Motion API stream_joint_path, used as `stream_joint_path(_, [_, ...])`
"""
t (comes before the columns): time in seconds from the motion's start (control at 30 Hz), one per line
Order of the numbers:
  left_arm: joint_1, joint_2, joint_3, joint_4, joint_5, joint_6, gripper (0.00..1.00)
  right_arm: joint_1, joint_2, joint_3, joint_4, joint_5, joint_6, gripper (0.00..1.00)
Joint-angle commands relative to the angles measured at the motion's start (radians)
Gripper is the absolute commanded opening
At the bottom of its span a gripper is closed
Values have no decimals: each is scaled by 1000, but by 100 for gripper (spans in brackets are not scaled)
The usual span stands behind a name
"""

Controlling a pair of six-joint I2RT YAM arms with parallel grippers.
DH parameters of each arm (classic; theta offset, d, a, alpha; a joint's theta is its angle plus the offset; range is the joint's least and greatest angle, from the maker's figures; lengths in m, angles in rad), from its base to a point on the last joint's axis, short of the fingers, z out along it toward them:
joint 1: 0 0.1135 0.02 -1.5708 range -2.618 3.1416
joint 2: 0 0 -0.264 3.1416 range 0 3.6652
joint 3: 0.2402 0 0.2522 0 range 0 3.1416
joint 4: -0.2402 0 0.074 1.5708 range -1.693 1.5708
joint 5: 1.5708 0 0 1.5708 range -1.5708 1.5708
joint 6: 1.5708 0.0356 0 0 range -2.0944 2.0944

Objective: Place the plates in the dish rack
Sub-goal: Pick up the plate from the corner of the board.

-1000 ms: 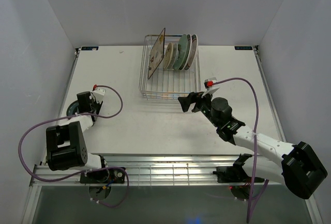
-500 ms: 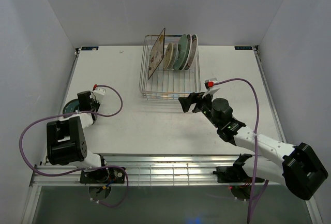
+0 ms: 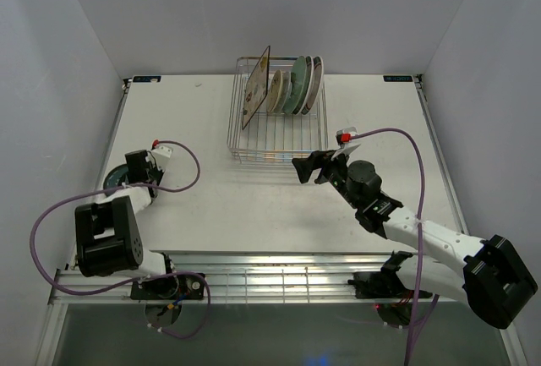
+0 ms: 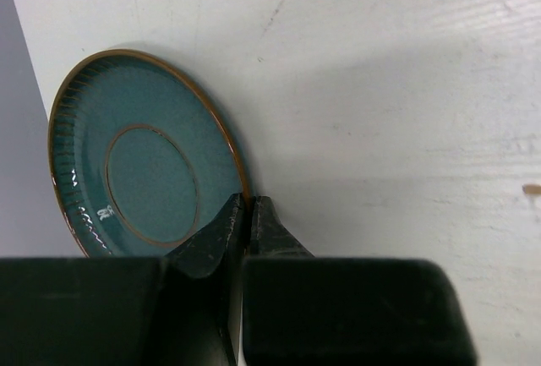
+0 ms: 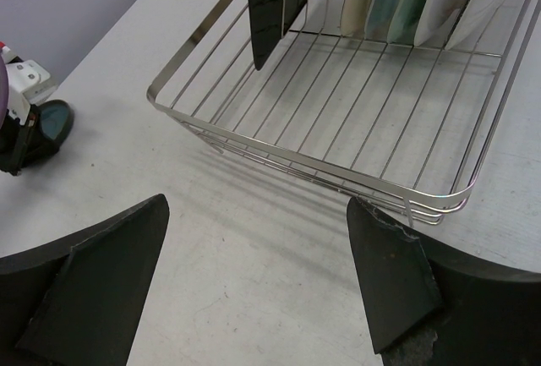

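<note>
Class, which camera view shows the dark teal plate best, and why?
The left wrist view: the dark teal plate is close up, face and rim clear, the left gripper pinching its edge. Top external shows a sliver; right wrist, a small distant patch.

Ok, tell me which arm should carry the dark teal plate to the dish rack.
Left. The left gripper pinches the dark teal plate by its rim; the right gripper hangs open near the dish rack, well away from that plate.

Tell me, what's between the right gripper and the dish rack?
Just bare white table between the right gripper and the dish rack, seen in the right wrist view.
</note>
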Motion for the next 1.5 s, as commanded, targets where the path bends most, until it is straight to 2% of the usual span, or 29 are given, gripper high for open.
stream_joint_path(0.0, [7,-82,11,-127,57,-20,0,3,-19,-4,51,5,10,91])
stream_joint_path(0.27, [7,-240,65,-236,144,-66,0,3,-27,-11,50,8,9,91])
stream_joint_path(0.67, [7,-350,194,-398,371,-141,0,3,-42,-22,48,2,4,91])
stream_joint_path(0.9, [7,-435,266,-437,412,-191,0,3,-50,-27,48,-17,3,93])
stream_joint_path(1.03, [7,-479,311,-478,510,-217,0,3,-48,-21,39,-58,7,94])
stream_joint_path(1.27, [6,-533,347,-469,659,-256,0,3,-38,31,-44,-98,84,94])
stream_joint_path(1.47, [4,-585,351,-421,725,-295,0,3,-2,56,-26,-187,153,94])
